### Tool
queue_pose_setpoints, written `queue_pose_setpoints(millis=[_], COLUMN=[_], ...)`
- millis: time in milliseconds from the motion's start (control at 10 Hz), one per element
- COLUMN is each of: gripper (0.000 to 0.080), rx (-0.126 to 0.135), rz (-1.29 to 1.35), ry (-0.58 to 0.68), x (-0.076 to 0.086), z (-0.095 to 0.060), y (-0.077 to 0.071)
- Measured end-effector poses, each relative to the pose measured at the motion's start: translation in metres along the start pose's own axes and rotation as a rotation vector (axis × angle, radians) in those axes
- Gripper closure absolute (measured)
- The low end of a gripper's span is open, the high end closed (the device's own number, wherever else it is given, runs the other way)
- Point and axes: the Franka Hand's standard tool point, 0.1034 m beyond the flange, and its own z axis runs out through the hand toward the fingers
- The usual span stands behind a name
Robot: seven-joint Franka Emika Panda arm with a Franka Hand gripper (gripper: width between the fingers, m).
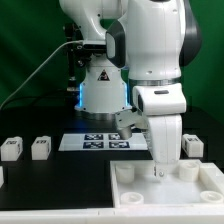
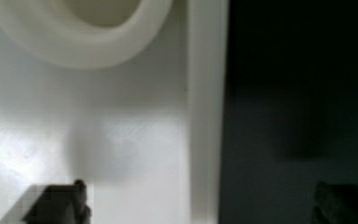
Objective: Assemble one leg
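Note:
Three small white legs with tags stand on the black table in the exterior view: two at the left [image 1: 10, 149] [image 1: 40, 148] and one at the right [image 1: 193, 145]. My gripper [image 1: 162, 172] reaches straight down onto the large flat white panel [image 1: 205, 192], between its two far corner sockets. In the wrist view my gripper [image 2: 202, 205] is open and empty, its dark fingertips [image 2: 60, 205] wide apart. They straddle the panel's edge [image 2: 197, 120]. One round socket [image 2: 105, 20] shows on the panel [image 2: 87, 130]. No leg shows in the wrist view.
The marker board [image 1: 100, 141] lies flat in front of the robot base. The panel's round sockets [image 1: 127, 173] rise at its corners. Black table [image 2: 300, 100] lies beside the panel's edge. A green backdrop stands behind.

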Motion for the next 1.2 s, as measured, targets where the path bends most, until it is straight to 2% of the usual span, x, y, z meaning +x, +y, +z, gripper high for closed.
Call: queue_pose_setpoints(millis=[600,800,1000,1200], gripper=[0.0150,0.0150,0.0150,0.0150], rx=[0.000,-0.013,-0.022,-0.021], rz=[0.005,0.197,0.438,0.800], ry=[0.000,-0.001,0.001,0.004], x=[-0.001,0.005,0.031,0.067], z=[0.000,-0.009,-0.020,-0.025], y=[0.000,-0.002,-0.022,-0.032])
